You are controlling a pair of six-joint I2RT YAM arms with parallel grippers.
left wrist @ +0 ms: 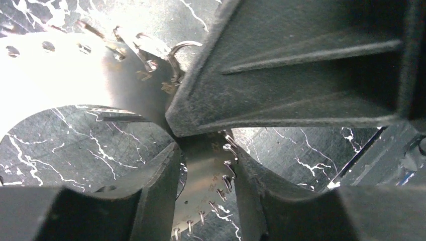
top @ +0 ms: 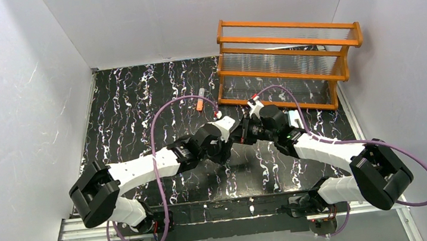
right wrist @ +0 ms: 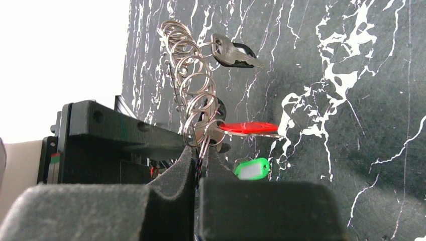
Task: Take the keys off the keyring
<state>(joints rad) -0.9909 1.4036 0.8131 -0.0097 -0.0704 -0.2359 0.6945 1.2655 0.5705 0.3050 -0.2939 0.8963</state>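
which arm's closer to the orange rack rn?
Right. The right arm ends just in front of the orange rack; the left arm ends farther left, away from it.

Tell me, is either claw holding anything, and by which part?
The right gripper pinches the keyring by its rim. The left gripper straddles its band; whether it grips cannot be told.

Both arms bent inward, wrists nearly meeting. Right gripper (right wrist: 197,160) clamped tight. Left gripper (left wrist: 206,150) fingers partway apart.
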